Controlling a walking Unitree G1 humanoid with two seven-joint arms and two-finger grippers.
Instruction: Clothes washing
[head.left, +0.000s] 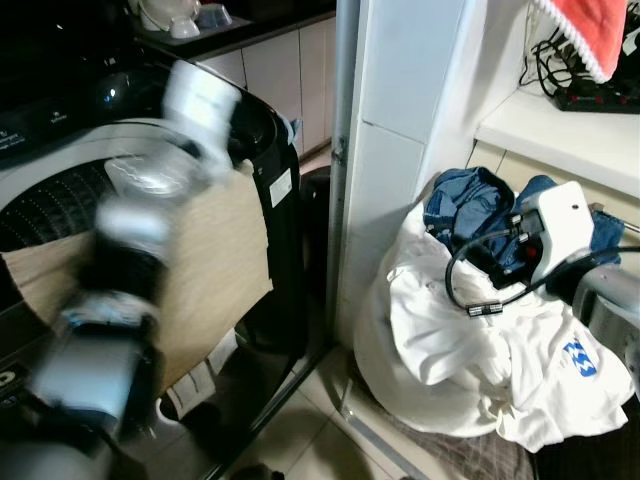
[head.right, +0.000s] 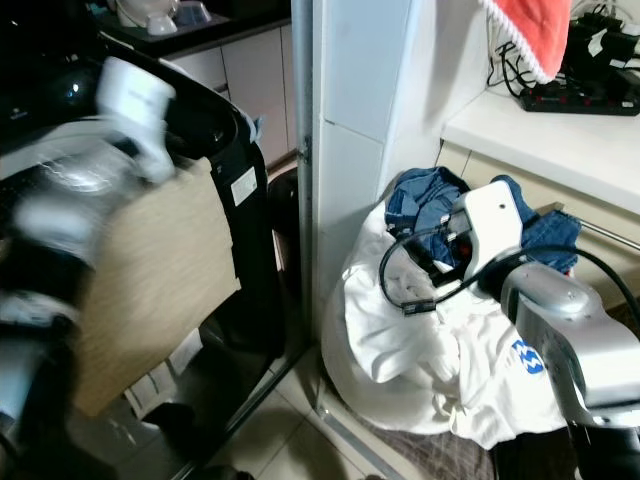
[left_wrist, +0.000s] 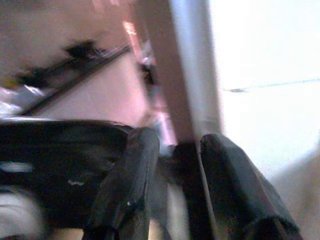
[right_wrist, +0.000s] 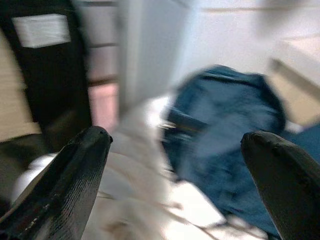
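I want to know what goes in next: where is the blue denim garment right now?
The blue denim garment lies at the top of the laundry pile on the robot's right, resting on the white shirt beside the white tiled wall, just ahead of the open right gripper.

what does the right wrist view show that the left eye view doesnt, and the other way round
Right wrist view: the right tool seen from behind, its two black fingers spread wide open and aimed at the laundry.

Left eye view: the washing machine, a sheet of beige cardboard at its front, the blurred left arm raised before it, a red towel and a power strip on the white shelf.

Both: the blue jeans lying on the white shirts, and the white pillar beside the pile.
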